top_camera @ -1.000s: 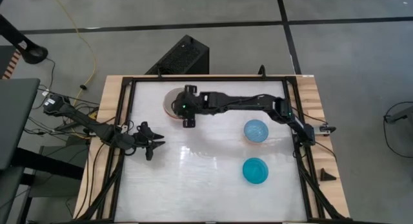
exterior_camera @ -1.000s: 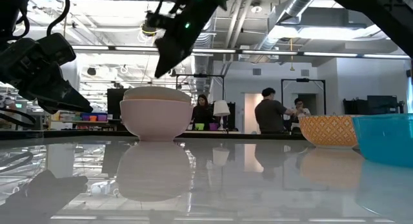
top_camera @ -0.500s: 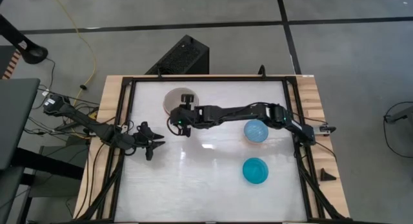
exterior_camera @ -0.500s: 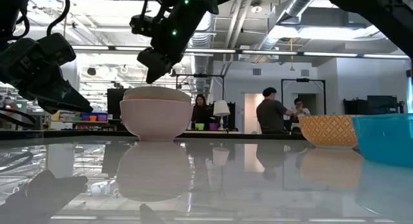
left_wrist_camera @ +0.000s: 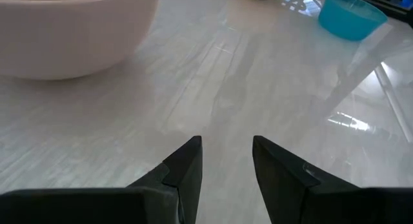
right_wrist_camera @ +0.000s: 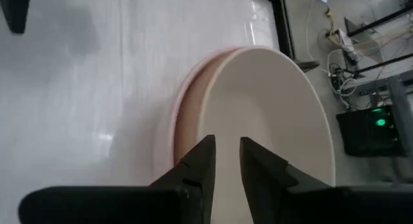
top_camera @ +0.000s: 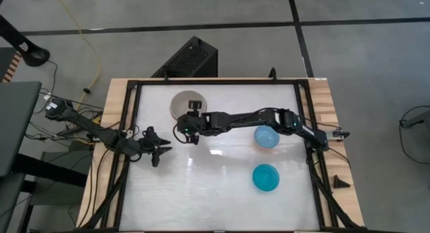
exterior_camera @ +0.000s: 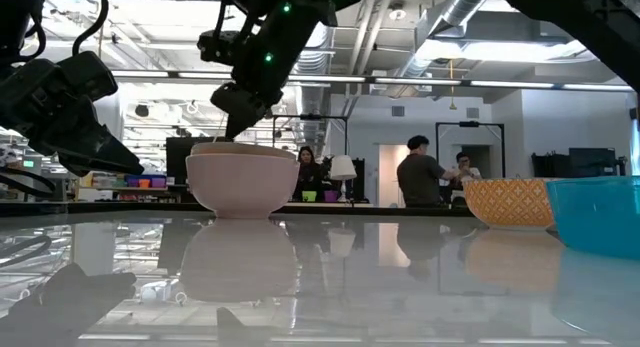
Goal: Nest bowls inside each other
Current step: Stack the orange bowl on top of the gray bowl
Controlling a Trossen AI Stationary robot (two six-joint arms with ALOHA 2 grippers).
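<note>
A cream bowl [right_wrist_camera: 271, 108] sits nested in a pale pink bowl [exterior_camera: 240, 182] at the table's far left; the pink bowl stands on its base. My right gripper [right_wrist_camera: 226, 143] reaches in from the right to this stack's near rim, its fingers close together. A light blue bowl [top_camera: 266, 136] with an orange patterned outside stands at mid right. A teal bowl [top_camera: 266, 177] stands nearer the front. My left gripper [left_wrist_camera: 227, 156] waits open at the left side, low over the table. My right gripper has the cream bowl's near rim [right_wrist_camera: 205, 117] at its fingertips, with one finger [right_wrist_camera: 200, 166] over the outer wall and the other inside the bowl. The fingertips hide the place of contact itself. The fingers slant down from the table's right. The cream bowl rests inside the pink bowl.
A black frame [top_camera: 131, 125] runs round the white table top. My left arm [top_camera: 101, 132] reaches in across the left edge. A wide stretch of table between the stack and the two blue bowls shows no objects. People stand in the room far behind the table.
My right gripper has come down from above the stack and toward the table's near-left, to the stack's near rim. In the low view the cream bowl's top now shows lower above the pink rim than half a second ago.
</note>
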